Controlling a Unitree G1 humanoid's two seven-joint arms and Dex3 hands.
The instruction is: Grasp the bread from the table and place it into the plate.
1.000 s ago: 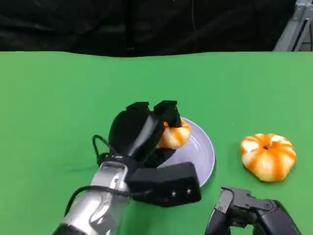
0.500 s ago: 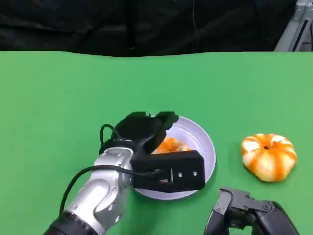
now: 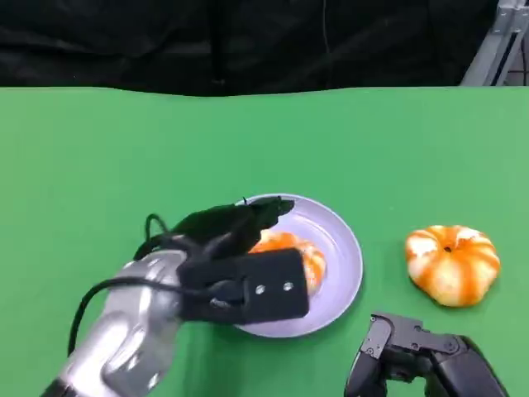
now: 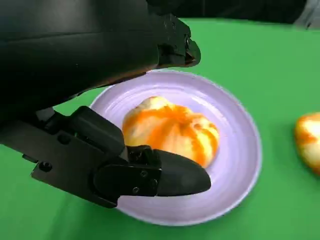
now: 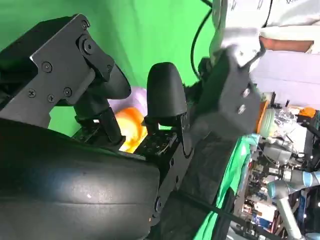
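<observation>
- Head view: the bread point(image 3: 291, 251) lies in the lavender plate point(image 3: 343, 248); the left hand point(image 3: 227, 227) hovers over the plate's left rim, released; a second bun point(image 3: 452, 263) sits right of the plate on the green table point(image 3: 99, 165); the far side is bare.
- Left wrist view: fingers point(image 4: 165, 175) spread apart, clear of the bread point(image 4: 172, 130).
- Right wrist view: the right hand point(image 5: 130, 110) shows fingers apart, holding nothing.

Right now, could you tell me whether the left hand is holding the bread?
No, the bread lies on the plate, and the left hand's fingers are spread apart from it.

A lab: green-screen table point(image 3: 99, 149), robot arm point(image 5: 287, 200) behind
</observation>
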